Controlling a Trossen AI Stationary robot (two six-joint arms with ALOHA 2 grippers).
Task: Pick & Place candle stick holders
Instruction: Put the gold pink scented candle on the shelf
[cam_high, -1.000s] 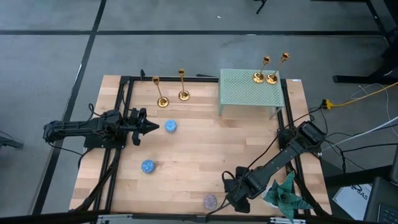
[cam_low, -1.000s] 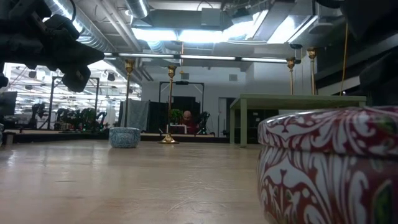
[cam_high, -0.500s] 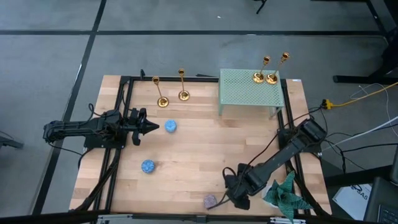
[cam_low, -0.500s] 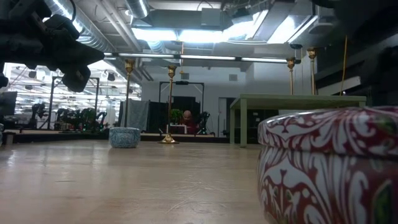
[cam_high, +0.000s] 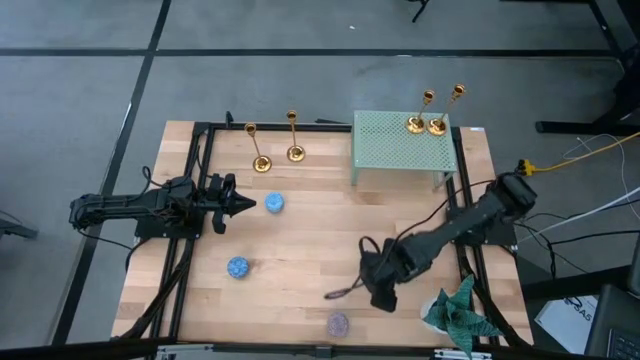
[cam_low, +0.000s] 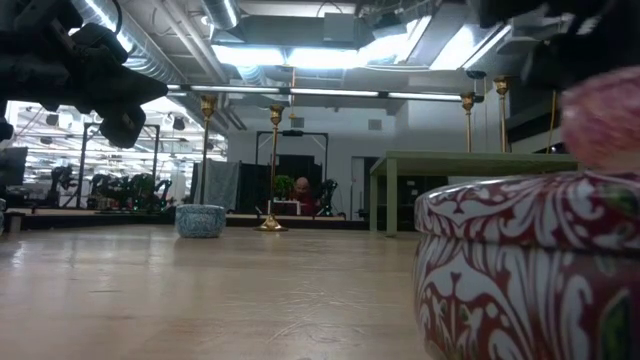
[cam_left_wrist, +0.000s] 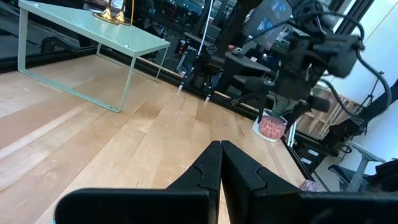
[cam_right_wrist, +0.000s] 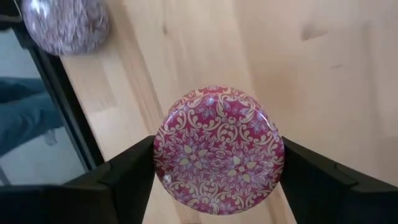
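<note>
Two gold candle stick holders (cam_high: 260, 160) (cam_high: 295, 150) stand on their round bases on the wood table near its far edge. Two more (cam_high: 415, 122) (cam_high: 437, 125) stand on a green mesh stand (cam_high: 395, 145). My left gripper (cam_high: 250, 205) is shut and empty, left of a small blue bowl (cam_high: 273, 203); its shut fingers show in the left wrist view (cam_left_wrist: 219, 152). My right gripper (cam_high: 382, 278) is shut on a round red-and-cream patterned disc (cam_right_wrist: 217, 152), above the table's near middle. My right gripper pinches the patterned disc by opposite sides of its rim (cam_right_wrist: 157, 155) between its two fingers (cam_right_wrist: 134, 171). The disc is lifted clear of the table, its patterned face toward the wrist camera. In the high view it is hidden beneath the gripper.
A purple patterned tin (cam_high: 338, 324) sits at the near edge and fills the low view's right (cam_low: 530, 270). A second blue bowl (cam_high: 238, 267) lies near left. A green potted plant stands at the near right corner. Black frame rails run along both table sides.
My right gripper has gone up and toward the table's far edge, away from the purple tin, carrying the patterned disc, which now shows in the low view above the tin. The tin has stayed where it was.
</note>
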